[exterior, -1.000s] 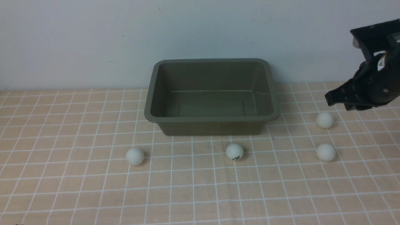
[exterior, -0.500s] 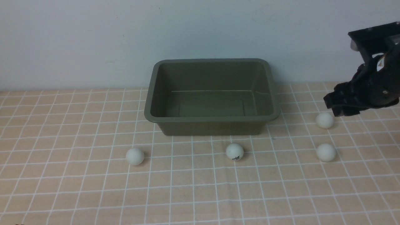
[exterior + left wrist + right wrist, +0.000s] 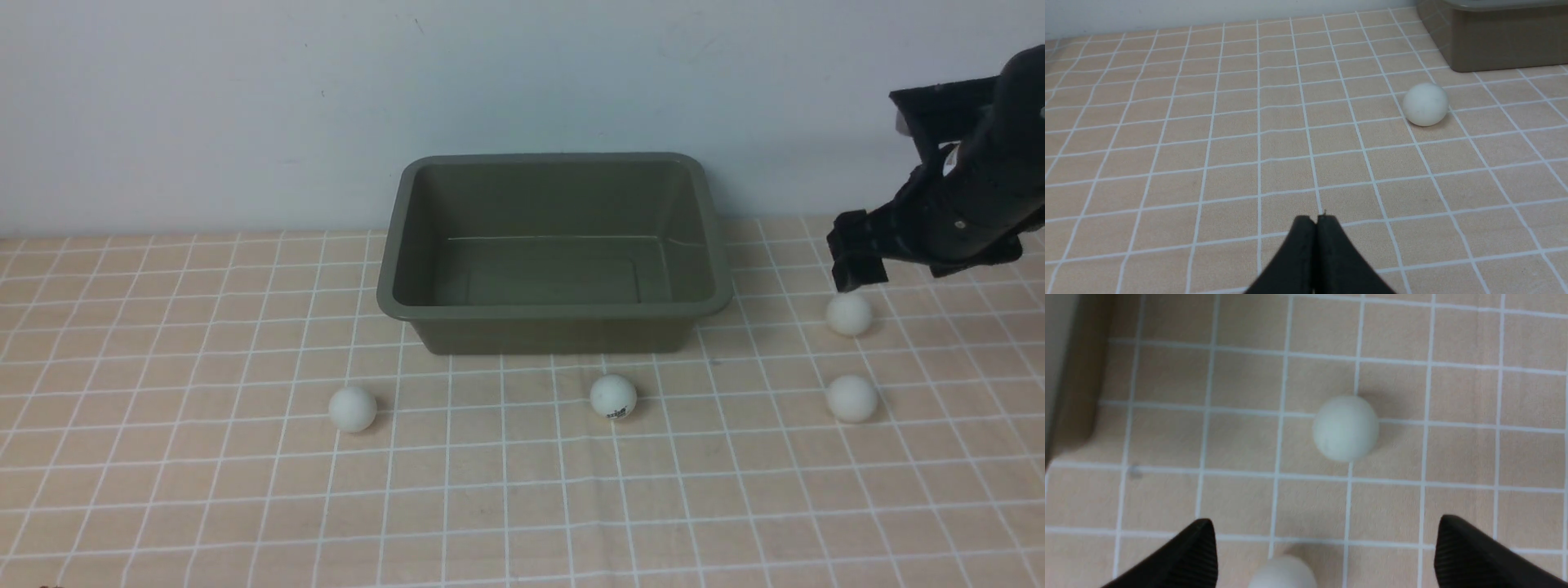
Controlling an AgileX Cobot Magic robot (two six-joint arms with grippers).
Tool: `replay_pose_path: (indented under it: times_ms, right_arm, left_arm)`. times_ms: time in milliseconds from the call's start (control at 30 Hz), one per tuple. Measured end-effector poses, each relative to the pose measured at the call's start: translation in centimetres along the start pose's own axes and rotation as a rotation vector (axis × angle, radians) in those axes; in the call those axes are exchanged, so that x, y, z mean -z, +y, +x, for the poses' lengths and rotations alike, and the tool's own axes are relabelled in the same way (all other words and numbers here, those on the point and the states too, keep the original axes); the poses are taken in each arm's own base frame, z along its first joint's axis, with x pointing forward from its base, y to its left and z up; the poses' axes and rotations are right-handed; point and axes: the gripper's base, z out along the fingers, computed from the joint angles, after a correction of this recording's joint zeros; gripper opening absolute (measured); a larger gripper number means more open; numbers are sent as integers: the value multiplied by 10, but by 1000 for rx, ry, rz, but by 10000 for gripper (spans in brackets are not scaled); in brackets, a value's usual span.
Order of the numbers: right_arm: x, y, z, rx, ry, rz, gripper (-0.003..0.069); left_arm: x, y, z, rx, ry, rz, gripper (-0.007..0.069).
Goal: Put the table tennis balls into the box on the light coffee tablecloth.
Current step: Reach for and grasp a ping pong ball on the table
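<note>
Right wrist view showed the right hand (image 3: pixel 1327 520), pinched together a second earlier, spread wide with a table tennis ball (image 3: pixel 1345 428) just ahead, likely readying a pickup

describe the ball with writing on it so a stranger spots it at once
Find the rectangular dark olive-grey plastic box at the back of the peach-tan cloth with white grid lines. In front of its near wall, right of centre, lies a small matte white ball. It alone bears dark printed lettering, unlike the plain white ball to its left and the two plain balls to its right.
</note>
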Motion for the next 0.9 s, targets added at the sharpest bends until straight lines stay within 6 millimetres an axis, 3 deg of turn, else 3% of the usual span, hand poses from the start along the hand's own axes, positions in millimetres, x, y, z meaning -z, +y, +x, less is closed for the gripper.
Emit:
replay_pose_path:
  times_ms: [133, 467, 900]
  right_arm:
    - [-17, -11, -13, -41, 19, -28, 663]
    - [-63, -10, -33, -37, 95, -47, 650]
    - [-105, -10, -29, -31, 191, -41, 629]
  left_arm:
    - [0, 0, 0, 0, 0, 0, -69]
    - [0, 0, 0, 0, 0, 0, -69]
    - [0, 0, 0, 0, 0, 0, -69]
